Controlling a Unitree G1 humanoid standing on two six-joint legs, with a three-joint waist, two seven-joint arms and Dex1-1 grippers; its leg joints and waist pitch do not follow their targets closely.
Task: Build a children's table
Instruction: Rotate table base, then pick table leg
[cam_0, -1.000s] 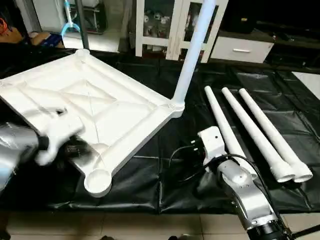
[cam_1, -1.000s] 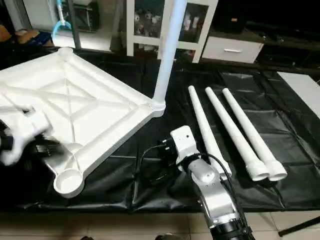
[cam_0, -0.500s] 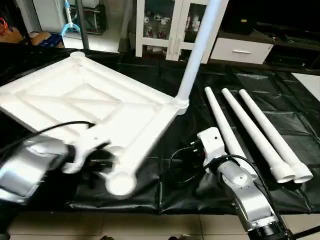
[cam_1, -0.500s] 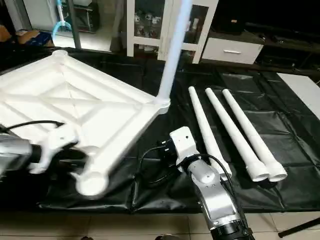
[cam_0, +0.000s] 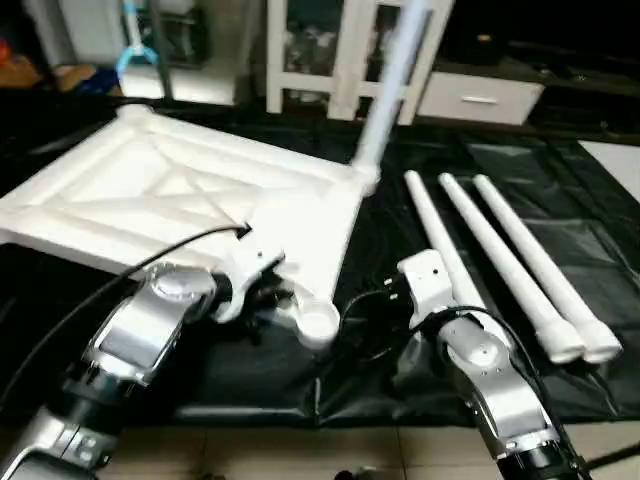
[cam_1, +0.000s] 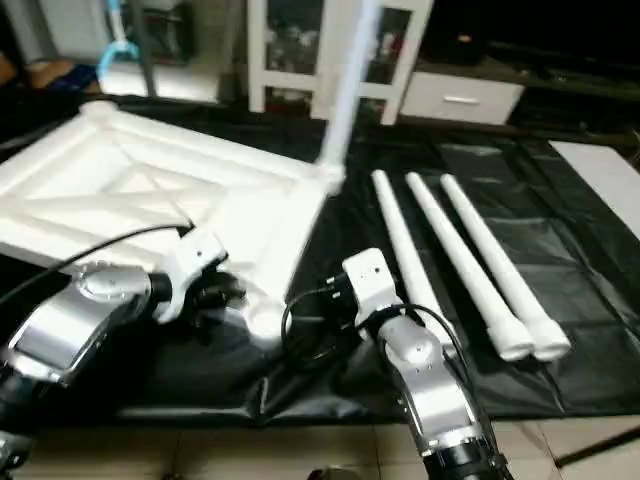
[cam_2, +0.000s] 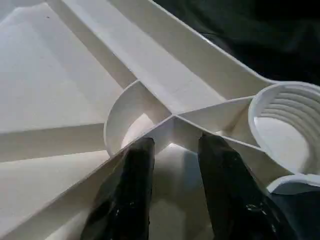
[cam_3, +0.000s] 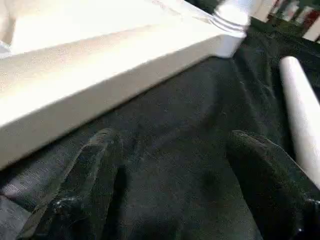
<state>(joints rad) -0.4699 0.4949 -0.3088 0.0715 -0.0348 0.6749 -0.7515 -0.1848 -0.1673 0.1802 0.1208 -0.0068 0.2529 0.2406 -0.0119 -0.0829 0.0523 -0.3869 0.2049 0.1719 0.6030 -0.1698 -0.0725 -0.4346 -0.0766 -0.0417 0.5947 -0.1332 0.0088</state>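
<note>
In the head views, the tabletop (cam_0: 190, 205) is lying ribbed side up on the black cover (cam_0: 400, 250) and has swung since a second ago: its near empty corner socket (cam_0: 318, 322) now sits close to the middle, just beside the right arm, where before it lay far over on the left. The left gripper (cam_0: 268, 297) is pinching the tabletop right by that socket. One leg (cam_0: 385, 95) is standing upright in the far corner socket; three loose legs (cam_0: 505, 260) are lying side by side to the right, unmoved.

In the left wrist view, the black fingers (cam_2: 127, 200) are clamping a rib beside the ringed socket.

In the right wrist view, the right gripper (cam_3: 170, 185) is hovering spread wide over the cover, near the tabletop's edge but clear of it.
</note>
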